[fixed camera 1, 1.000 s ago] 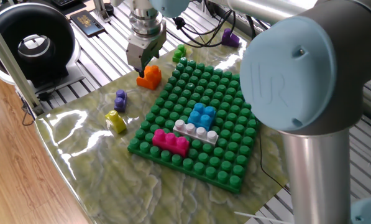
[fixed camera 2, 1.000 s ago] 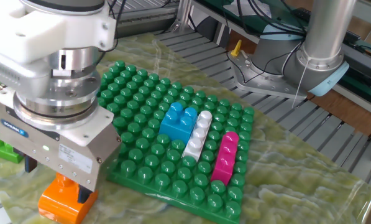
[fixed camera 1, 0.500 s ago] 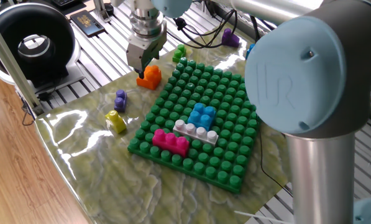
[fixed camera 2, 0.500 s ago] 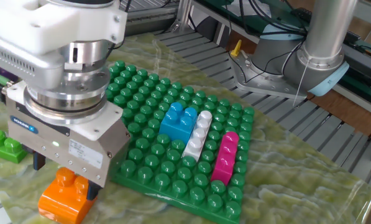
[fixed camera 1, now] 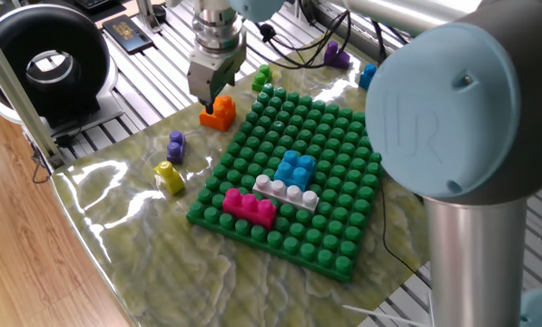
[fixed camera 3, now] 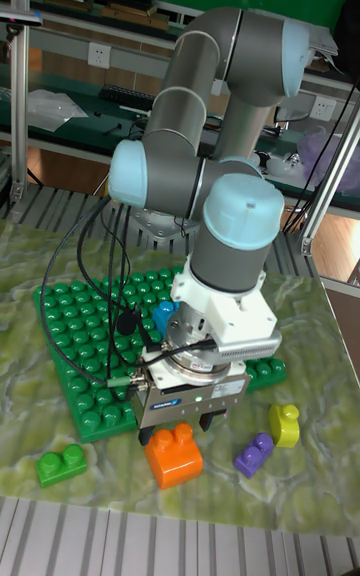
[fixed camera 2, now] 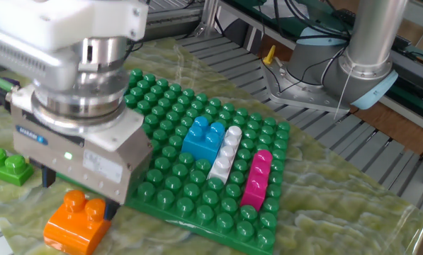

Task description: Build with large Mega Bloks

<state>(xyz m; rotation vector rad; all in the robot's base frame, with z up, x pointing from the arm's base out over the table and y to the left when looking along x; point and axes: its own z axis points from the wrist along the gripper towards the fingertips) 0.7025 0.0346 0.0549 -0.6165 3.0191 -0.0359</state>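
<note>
in one fixed view you see the gripper (fixed camera 1: 210, 98) hanging just over the orange brick (fixed camera 1: 220, 112), which sits on the marbled mat (fixed camera 1: 134, 227) just off the far left corner of the green baseplate (fixed camera 1: 289, 173). you cannot tell from here whether the fingers touch the brick or how far they are spread. on the baseplate a light blue brick (fixed camera 1: 297, 167), a white brick (fixed camera 1: 287, 192) and a magenta brick (fixed camera 1: 247, 205) sit close together near the front edge. a purple brick (fixed camera 1: 176, 144) and a yellow brick (fixed camera 1: 170, 175) lie on the mat left of the plate, and a green brick (fixed camera 1: 262, 76) lies beyond the far corner.

in the other fixed view you get the gripper's body (fixed camera 2: 91, 159) up close, with the orange brick (fixed camera 2: 77, 221) on the mat right beneath it, both studs clear of the housing. dark fingers (fixed camera 2: 112, 210) show under the body beside the brick; whether they pinch it you cannot tell. the green brick (fixed camera 2: 6, 165) lies on the left, and the blue (fixed camera 2: 204, 138), white (fixed camera 2: 224, 153) and magenta (fixed camera 2: 256, 176) bricks stand side by side on the baseplate (fixed camera 2: 190, 195).

in the tall fixed view you see the gripper (fixed camera 3: 185, 423) pointing down over the orange brick (fixed camera 3: 175, 454), whose top reaches up between the two dark fingers. the green brick (fixed camera 3: 62, 463) lies to its left, the purple (fixed camera 3: 254, 454) and yellow (fixed camera 3: 284, 425) ones to its right.
</note>
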